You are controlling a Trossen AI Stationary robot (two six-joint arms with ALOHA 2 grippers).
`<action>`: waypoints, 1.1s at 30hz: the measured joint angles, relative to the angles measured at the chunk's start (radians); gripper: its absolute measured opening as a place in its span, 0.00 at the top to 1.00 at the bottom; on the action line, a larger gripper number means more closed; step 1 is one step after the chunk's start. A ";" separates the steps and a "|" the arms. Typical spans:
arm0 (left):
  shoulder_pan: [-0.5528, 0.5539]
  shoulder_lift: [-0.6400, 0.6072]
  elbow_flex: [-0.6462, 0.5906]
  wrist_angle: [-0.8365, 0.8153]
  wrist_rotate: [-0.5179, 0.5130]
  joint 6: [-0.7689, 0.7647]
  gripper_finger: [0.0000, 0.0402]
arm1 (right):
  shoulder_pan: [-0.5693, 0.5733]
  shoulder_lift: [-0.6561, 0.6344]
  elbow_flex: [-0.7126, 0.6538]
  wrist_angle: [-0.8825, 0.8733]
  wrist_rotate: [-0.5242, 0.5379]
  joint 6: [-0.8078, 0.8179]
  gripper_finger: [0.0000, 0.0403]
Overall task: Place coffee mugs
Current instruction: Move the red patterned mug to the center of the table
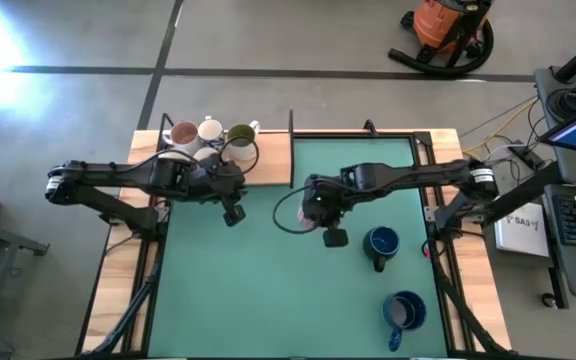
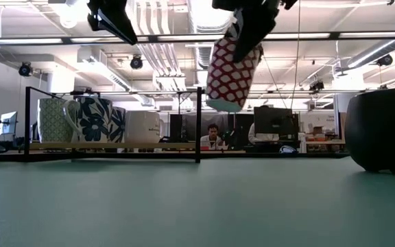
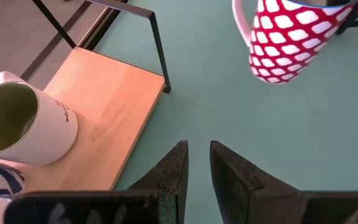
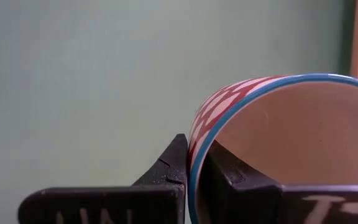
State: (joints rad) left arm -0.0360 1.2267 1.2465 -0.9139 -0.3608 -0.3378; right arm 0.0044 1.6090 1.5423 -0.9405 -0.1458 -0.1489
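Your right gripper (image 4: 191,171) is clamped on the rim of the red-and-white patterned mug (image 2: 233,72) — one finger inside, one outside — holding it above the green table (image 1: 268,290) at frame centre. Your left gripper (image 3: 196,171) hovers near the wooden tray (image 3: 114,106) at upper left, fingers slightly apart, holding nothing.

A red-and-white patterned mug (image 2: 233,72) is hanging tilted above the desk; two dark blue mugs (image 1: 381,243) are sitting upright nearby.
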 joint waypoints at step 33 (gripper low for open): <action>-0.003 -0.053 -0.064 -0.042 -0.015 -0.031 0.88 | -0.111 0.381 0.181 0.294 0.014 -0.335 0.97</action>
State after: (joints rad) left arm -0.0395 1.1736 1.1826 -0.9562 -0.3759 -0.3687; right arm -0.1070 1.9900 1.7234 -0.6468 -0.1314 -0.4843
